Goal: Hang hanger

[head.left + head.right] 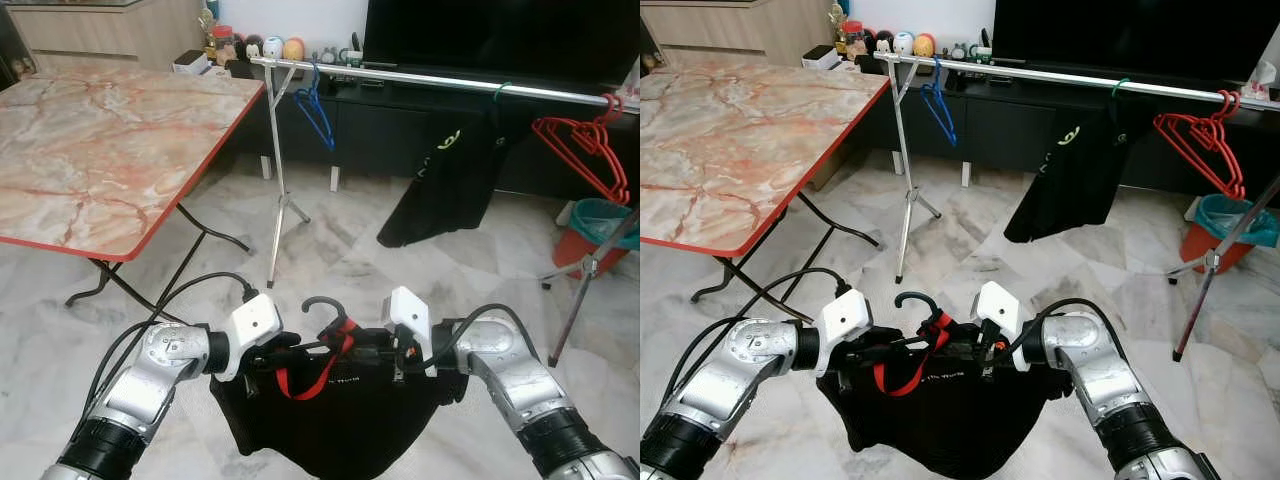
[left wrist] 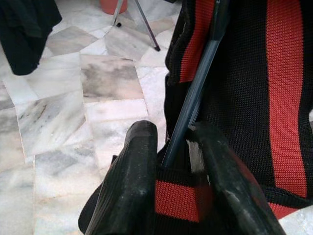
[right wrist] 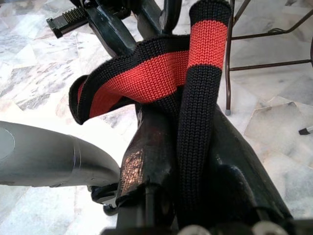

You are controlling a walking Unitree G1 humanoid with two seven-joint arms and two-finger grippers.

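Both arms are raised in front of the robot, carrying the hanger (image 1: 325,325) level between them, its dark hook upright and free, which appears meant to keep the hook clear for the rail (image 1: 440,79) ahead. The left pincer (image 2: 171,196) is open around the hanger's arm together with the shirt (image 1: 330,420). The right pincer (image 3: 188,161) is closed on a fold of the shirt's collar band, and seemingly the hanger beneath. The hanger is dark and slender. It carries a black knit shirt with red banding, sagging below both pincers. The rail stands well apart, to the right of the desk (image 1: 90,150), already bearing a blue hanger (image 1: 315,110), a black garment (image 1: 445,180) and red hangers (image 1: 585,145).
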